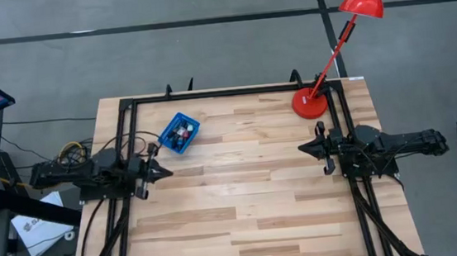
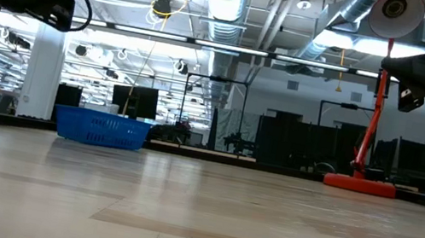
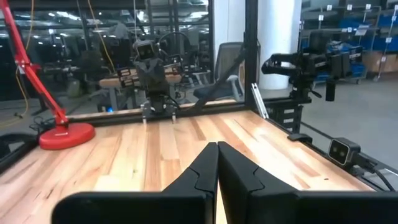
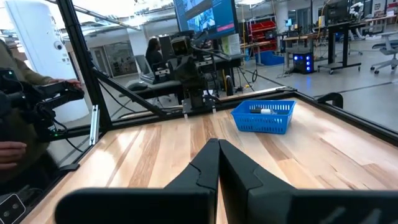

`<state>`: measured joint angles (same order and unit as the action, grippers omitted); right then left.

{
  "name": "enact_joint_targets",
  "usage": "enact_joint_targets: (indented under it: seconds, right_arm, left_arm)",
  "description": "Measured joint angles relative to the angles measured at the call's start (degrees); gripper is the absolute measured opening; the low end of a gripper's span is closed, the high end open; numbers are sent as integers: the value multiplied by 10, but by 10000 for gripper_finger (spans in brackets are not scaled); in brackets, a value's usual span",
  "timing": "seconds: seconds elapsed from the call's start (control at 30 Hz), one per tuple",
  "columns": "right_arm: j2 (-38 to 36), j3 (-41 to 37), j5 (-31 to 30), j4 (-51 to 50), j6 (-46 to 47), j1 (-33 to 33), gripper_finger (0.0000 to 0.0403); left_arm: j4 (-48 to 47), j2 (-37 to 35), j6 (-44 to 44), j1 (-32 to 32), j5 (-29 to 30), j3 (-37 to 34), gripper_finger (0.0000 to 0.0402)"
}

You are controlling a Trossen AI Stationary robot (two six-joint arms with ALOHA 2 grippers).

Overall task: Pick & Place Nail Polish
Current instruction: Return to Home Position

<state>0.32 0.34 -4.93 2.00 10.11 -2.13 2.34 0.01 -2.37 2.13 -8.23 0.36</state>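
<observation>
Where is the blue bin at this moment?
The high view shows the blue bin on the table's left half, near the far edge, just beyond the left gripper.

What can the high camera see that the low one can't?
Only the high view looks into the blue bin and shows the nail polish bottles inside. Only the low view shows the room behind the wooden table. Both show the bin, the red lamp, the table, and the left arm and right arm waiting at its sides.

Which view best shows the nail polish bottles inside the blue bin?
The high view: it looks down into the blue bin, where the nail polish bottles show as coloured specks. The low and right wrist views show mostly the bin's mesh wall; the left wrist view misses it.
</observation>
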Motion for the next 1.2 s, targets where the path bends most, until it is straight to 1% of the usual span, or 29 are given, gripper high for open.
enact_joint_targets:
  seconds: [0.47, 1.2]
  right_arm:
    - [0, 0, 0, 0, 0, 0, 0]
    - [0, 0, 0, 0, 0, 0, 0]
  left_arm:
    - [5, 11, -3, 0, -2, 0, 2]
    - [7, 70, -4, 0, -2, 0, 2]
